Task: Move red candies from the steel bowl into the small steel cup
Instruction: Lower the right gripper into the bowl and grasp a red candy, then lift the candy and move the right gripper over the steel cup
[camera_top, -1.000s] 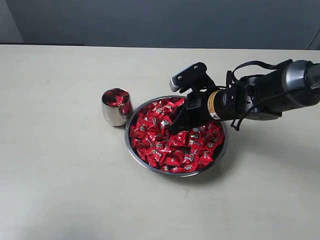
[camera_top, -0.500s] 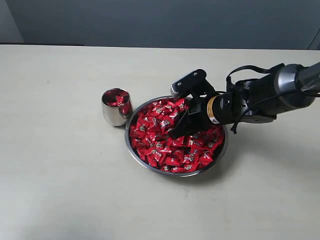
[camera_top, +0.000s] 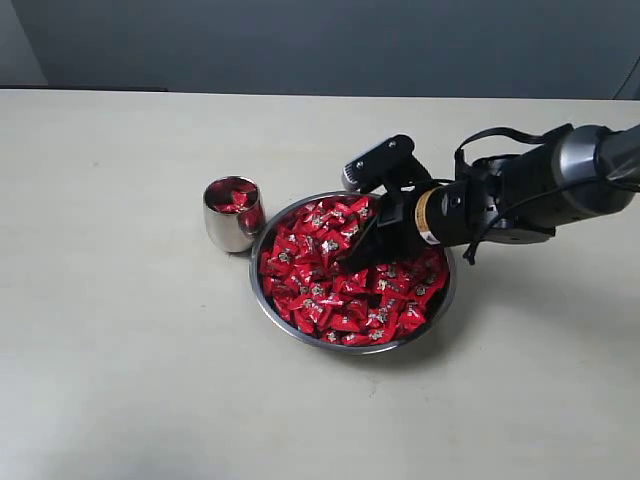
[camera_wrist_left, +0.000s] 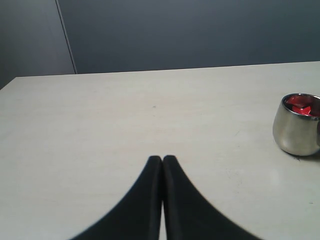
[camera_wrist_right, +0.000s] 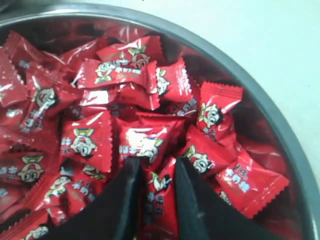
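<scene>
The steel bowl (camera_top: 290, 332) sits mid-table, heaped with red candies (camera_top: 320, 290). My right gripper (camera_top: 350, 262) is down in the pile near the bowl's middle. In the right wrist view its two black fingers (camera_wrist_right: 155, 162) press on both sides of one red candy (camera_wrist_right: 159, 200), with other candies (camera_wrist_right: 85, 140) packed around and the bowl's rim (camera_wrist_right: 260, 95) curving past. The small steel cup (camera_top: 232, 215) stands just left of the bowl and holds a few red candies. My left gripper (camera_wrist_left: 162, 159) is shut and empty over bare table, with the cup (camera_wrist_left: 296, 129) off to one side.
The pale tabletop (camera_top: 120, 350) stretches wide on the left and front of the bowl. A dark wall (camera_top: 300, 40) runs behind the table's far edge. The right arm's black body and cables (camera_top: 520, 190) hang over the table right of the bowl.
The right gripper has sunk a little deeper into the candy pile and its jaws have narrowed onto one candy. Bowl and cup have not moved.
</scene>
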